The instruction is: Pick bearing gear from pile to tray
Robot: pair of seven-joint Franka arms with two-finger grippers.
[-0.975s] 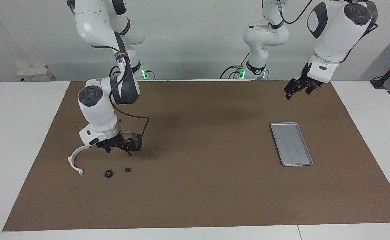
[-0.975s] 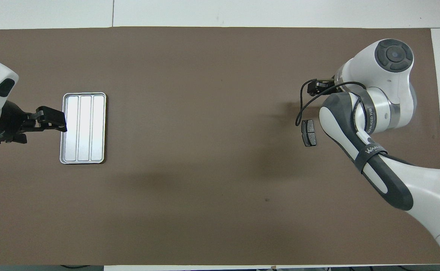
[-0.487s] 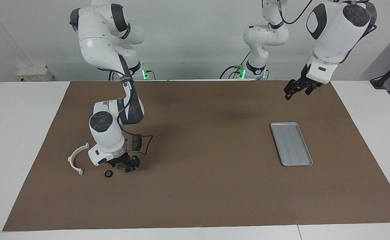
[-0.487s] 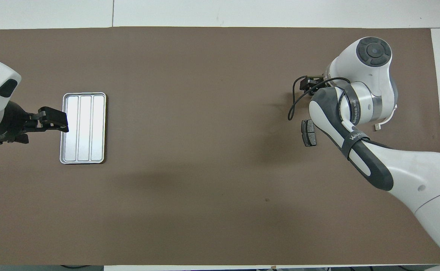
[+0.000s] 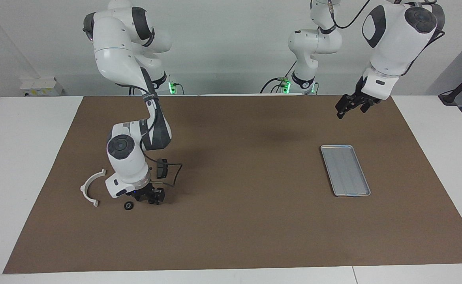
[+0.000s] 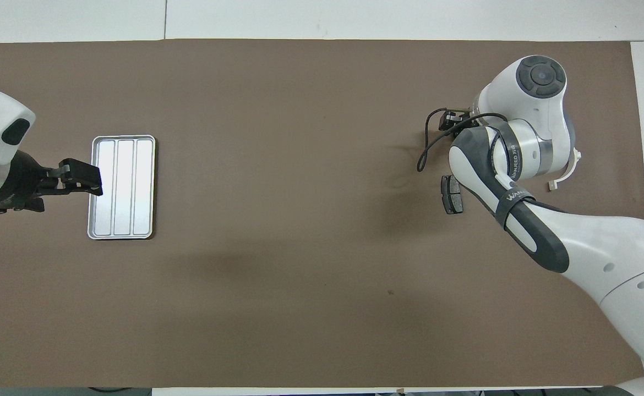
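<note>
White arms, dark grey joint caps, black cables, black tools, green base lights.

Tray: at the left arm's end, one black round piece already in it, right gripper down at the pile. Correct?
Not quite. The tray holds nothing: the overhead view shows its ribbed bottom bare. The rest stands: it lies at the left arm's end, and the right gripper is down at the pile.
</note>
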